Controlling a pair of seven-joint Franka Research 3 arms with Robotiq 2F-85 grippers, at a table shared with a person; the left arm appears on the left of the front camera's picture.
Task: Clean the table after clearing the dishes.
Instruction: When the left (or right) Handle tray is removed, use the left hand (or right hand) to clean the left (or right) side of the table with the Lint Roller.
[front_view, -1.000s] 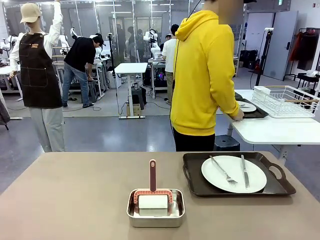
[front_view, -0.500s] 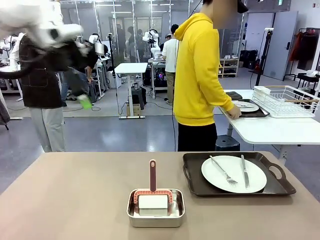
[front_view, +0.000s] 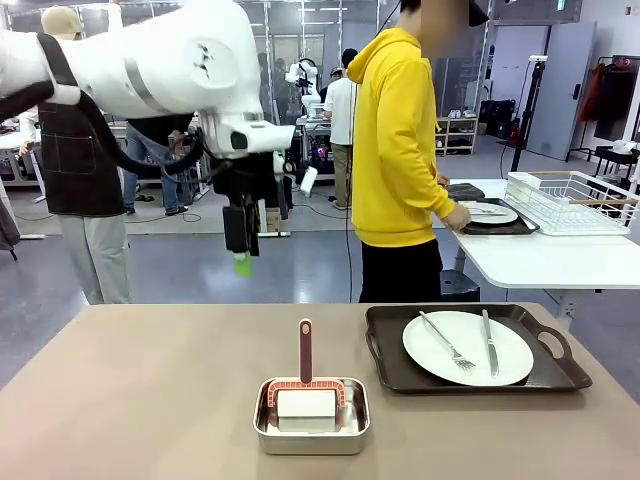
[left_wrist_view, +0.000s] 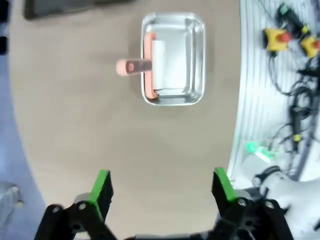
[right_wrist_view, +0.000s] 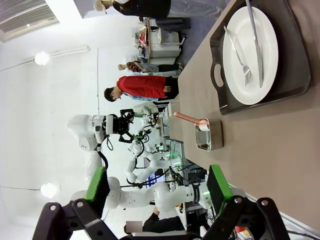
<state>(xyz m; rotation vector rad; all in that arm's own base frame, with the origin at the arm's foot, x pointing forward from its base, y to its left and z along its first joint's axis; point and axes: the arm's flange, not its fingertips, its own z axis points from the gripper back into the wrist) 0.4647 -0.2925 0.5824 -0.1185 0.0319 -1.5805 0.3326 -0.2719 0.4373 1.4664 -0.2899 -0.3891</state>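
Left claw (front_view: 241, 262): your jaws stand wide apart with nothing between them. It hangs high above the tabletop (front_view: 150, 380), fingers pointing down.
Under the left claw: bare tabletop. The steel pan (left_wrist_view: 173, 59) lies ahead of the fingertips, and a pink-handled scrubber (left_wrist_view: 134, 66) pokes over its rim.
Right claw (right_wrist_view: 157, 187): spread wide too, holding nothing.
Dishes: plate (front_view: 468, 347), fork (front_view: 445, 340) and knife (front_view: 489, 343) on the dark tray (front_view: 385, 350) — below the left claw and well to its right, just beside the pan.
Open room: broad bare tabletop to the left claw's left, out to the edge.
Far edge: a person (front_view: 400, 140) stands beyond it at a white side table (front_view: 560, 262).
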